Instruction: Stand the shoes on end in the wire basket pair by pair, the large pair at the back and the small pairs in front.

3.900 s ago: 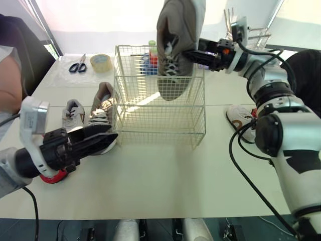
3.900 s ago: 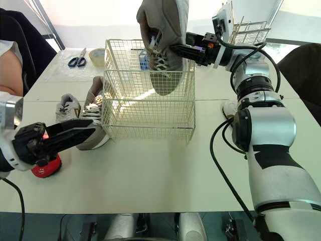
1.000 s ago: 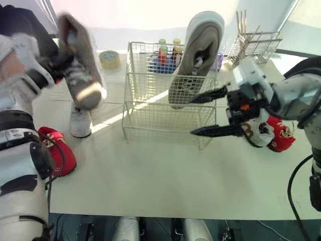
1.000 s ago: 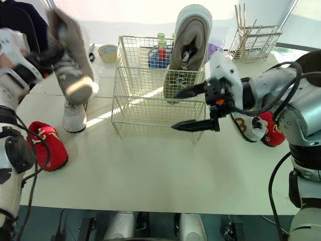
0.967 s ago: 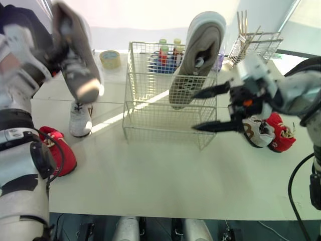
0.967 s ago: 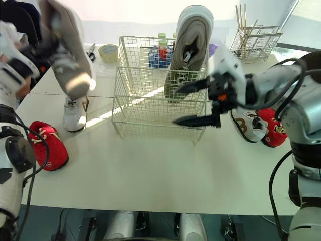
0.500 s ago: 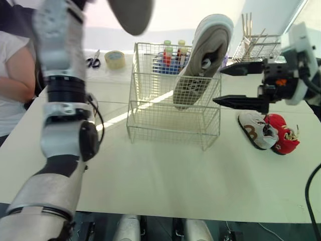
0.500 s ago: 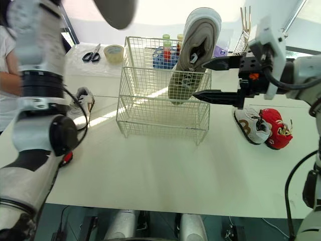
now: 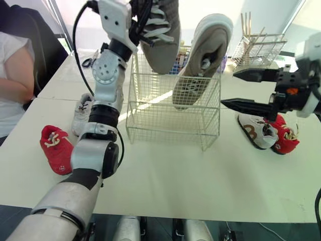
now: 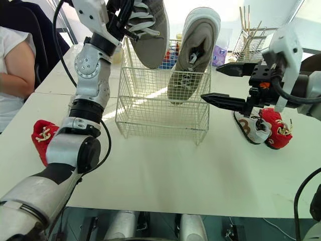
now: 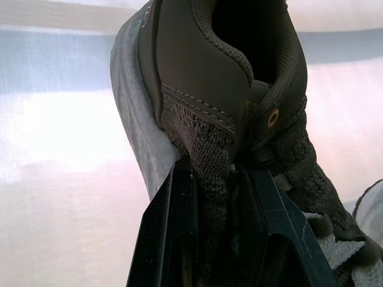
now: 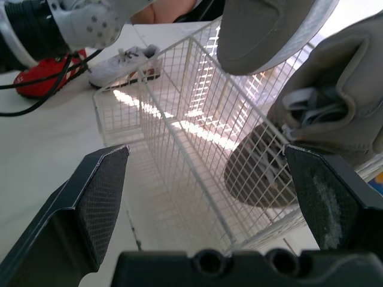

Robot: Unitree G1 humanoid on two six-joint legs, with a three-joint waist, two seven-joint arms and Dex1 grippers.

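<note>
My left gripper [image 9: 136,22] is shut on the collar of a large grey shoe [image 9: 159,35]. It holds the shoe toe-down above the back left of the wire basket [image 9: 170,118]. In the left wrist view the fingers [image 11: 173,233] pinch the shoe's knit upper near the laces. The matching grey shoe [image 9: 203,57] stands on end at the basket's back right. To the right of the basket hangs my right gripper [image 9: 228,89], open and holding nothing. A small white shoe [image 9: 82,113] and a red one [image 9: 55,155] lie on the left. Another white shoe [image 9: 255,131] and red shoe [image 9: 283,138] lie on the right.
A wire utensil rack [image 9: 258,45] stands at the back right, and bottles [image 10: 218,51] stand behind the basket. A person [image 9: 15,70] sits at the table's left end. The near half of the white table [image 9: 175,186] is bare.
My left arm has swung the grey shoe from high on the left to above the basket. The right gripper has drawn back rightward from the standing shoe, now open.
</note>
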